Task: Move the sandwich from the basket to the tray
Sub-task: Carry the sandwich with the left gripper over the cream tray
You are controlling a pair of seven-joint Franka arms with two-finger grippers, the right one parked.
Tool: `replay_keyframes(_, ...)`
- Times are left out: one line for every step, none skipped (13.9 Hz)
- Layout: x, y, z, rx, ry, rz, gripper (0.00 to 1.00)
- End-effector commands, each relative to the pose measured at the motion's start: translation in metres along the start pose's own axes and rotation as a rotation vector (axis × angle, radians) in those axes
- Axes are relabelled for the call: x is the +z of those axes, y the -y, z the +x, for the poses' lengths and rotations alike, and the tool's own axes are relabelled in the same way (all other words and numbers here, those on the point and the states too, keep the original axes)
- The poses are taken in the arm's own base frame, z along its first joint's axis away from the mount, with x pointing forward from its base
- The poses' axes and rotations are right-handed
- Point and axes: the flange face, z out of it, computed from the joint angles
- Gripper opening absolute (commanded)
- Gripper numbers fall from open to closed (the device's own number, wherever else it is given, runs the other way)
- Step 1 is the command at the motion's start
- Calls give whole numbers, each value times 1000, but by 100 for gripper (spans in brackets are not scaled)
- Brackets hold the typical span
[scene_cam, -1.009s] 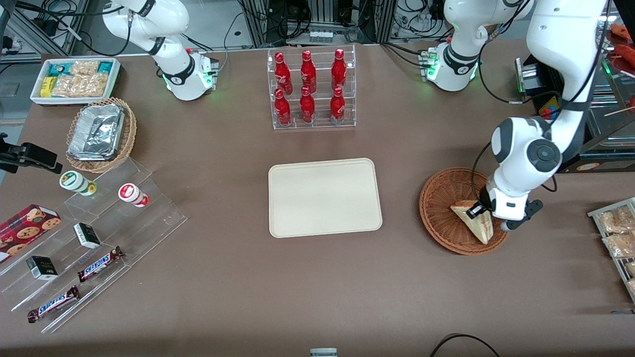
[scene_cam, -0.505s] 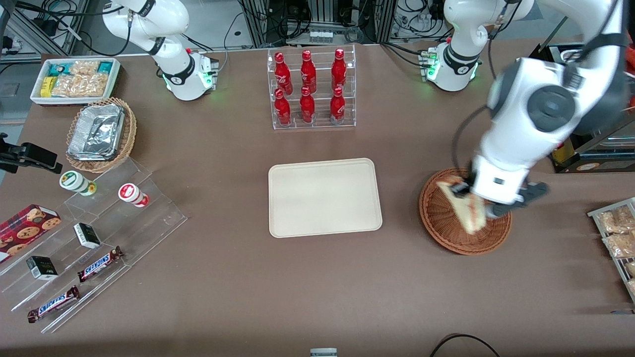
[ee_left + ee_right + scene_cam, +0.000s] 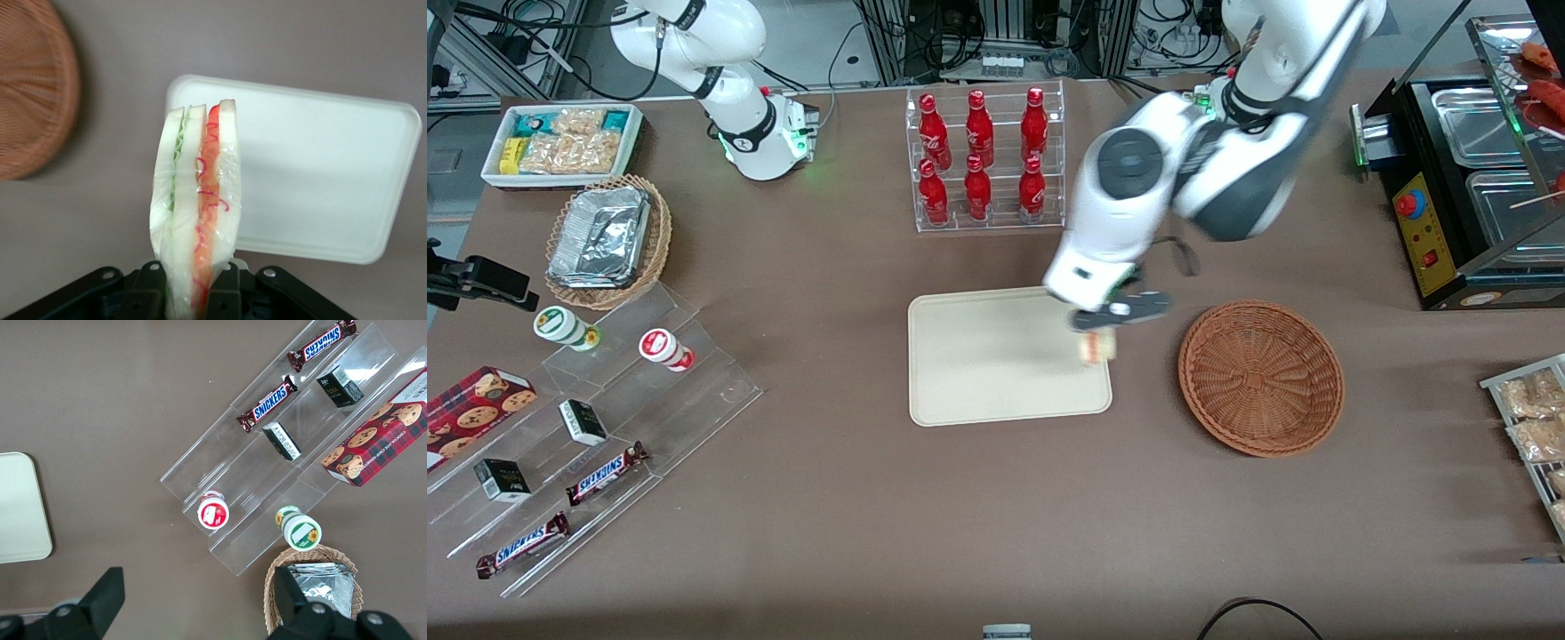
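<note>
A: Item one, the sandwich [image 3: 197, 220]. Location?

B: Clamped between the fingers [image 3: 227, 293] of the left arm's gripper [image 3: 1100, 333], which are closed narrowly on its upper end. It hangs in the air as a wedge on edge, green filling on one face, red-orange on the other, clear wrap intact. In the front view it sits over the tray's edge nearest the basket, not touching it as far as I can tell.

A: Item two, the basket [image 3: 1261, 378].

B: Round, reddish-brown wicker, nothing in it. It stands just beside the tray, toward the working arm's end of the table. Pickup and lift-out: done.

A: Item three, the tray [image 3: 978, 373].

B: Cream-beige, rounded corners, low rim, nothing lying on its surface. The wrist view shows it below the hanging wedge.

A: Outstanding entries?

B: By my reckoning, the carry is nearly complete. Left to do: move a little farther in over the tray, lower the sandwich, release the grip, withdraw. Placement itself is not yet done.
</note>
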Motion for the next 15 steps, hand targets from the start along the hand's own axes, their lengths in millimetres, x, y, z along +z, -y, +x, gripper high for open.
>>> replay_keyframes(35,-46,0,43,5,3,0)
replay_keyframes(51,-60,-4,67,4,0,0)
replay_keyframes(65,-73,-10,92,-1,0,0)
replay_keyframes(79,-81,-13,85,-4,-2,0)
replay_keyframes(89,-85,-12,72,-20,-10,0)
replay_keyframes(100,-88,-10,68,-34,-13,0)
replay_keyframes(111,-91,-10,72,-41,-15,0)
replay_keyframes(125,-97,-14,87,-44,-14,0)
replay_keyframes(136,-101,-13,100,-60,-15,0)
replay_keyframes(146,-101,-11,112,-72,-5,0)
replay_keyframes(153,-101,-10,106,-80,6,0)
replay_keyframes(163,-102,-10,103,-78,11,0)
replay_keyframes(168,-104,-11,111,-85,4,0)
replay_keyframes(173,-107,-12,118,-91,-10,0)
replay_keyframes(176,-109,-11,119,-94,-23,0)
